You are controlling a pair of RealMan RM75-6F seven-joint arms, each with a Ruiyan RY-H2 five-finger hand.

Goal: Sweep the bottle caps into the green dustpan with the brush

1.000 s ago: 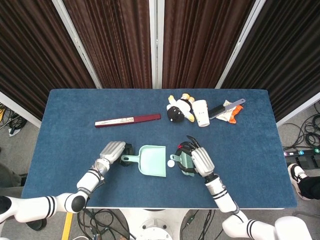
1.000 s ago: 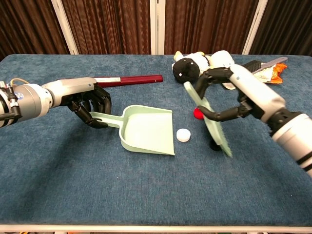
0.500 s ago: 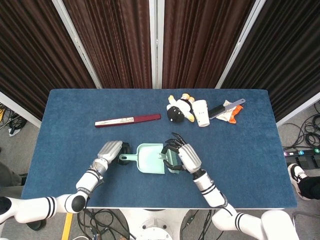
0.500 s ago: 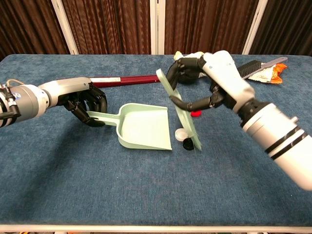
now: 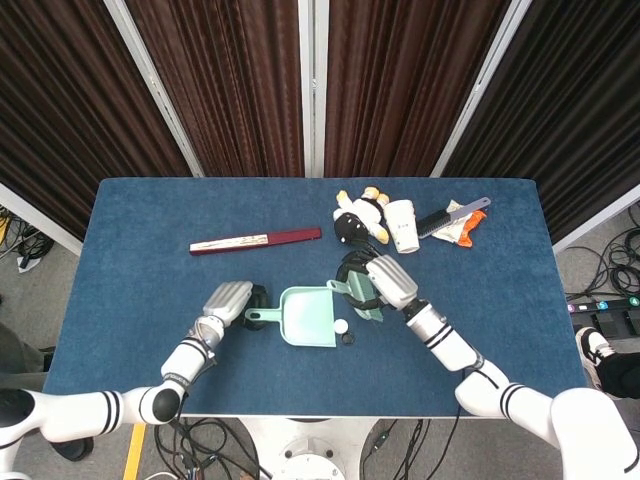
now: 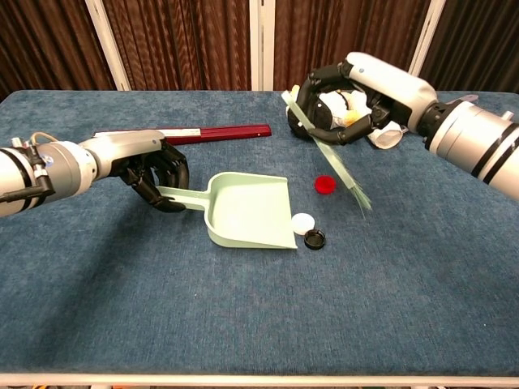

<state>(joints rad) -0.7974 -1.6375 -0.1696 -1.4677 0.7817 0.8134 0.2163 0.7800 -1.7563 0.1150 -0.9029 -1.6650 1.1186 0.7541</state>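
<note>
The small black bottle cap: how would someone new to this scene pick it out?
On the blue table, find the pale green plastic dustpan near the middle. Just off its open right corner lie a round white bottle cap and, touching it, the black cap, the darkest cap and nearest the front edge.

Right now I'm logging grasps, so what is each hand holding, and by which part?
The left hand grips the green dustpan by its handle. The right hand holds the brush by its upper end.
</note>
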